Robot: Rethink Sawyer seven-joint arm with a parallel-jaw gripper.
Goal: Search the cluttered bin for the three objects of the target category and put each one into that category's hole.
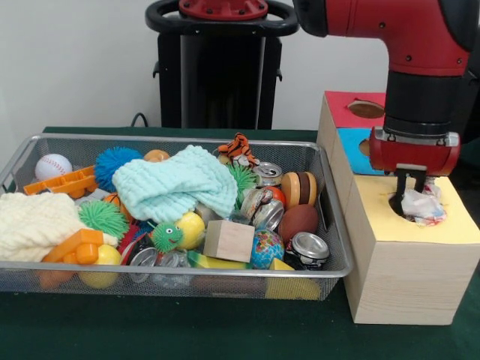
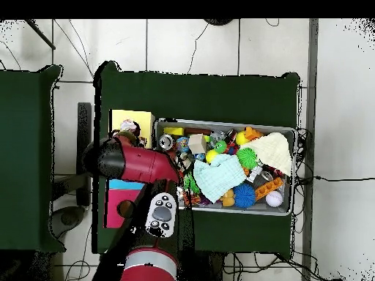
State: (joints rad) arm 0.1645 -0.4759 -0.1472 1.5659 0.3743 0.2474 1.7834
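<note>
One end effector (image 1: 415,196) is hanging over the yellow hole (image 1: 409,207) of the wooden box (image 1: 405,262), pinching crumpled paper (image 1: 424,206) at the hole's rim.

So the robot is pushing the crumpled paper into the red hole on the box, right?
Not quite. The tool is pushing the crumpled paper into the hole in the yellow section of the box, not the red one. The front view shows the red section further back, with its hole empty.
</note>
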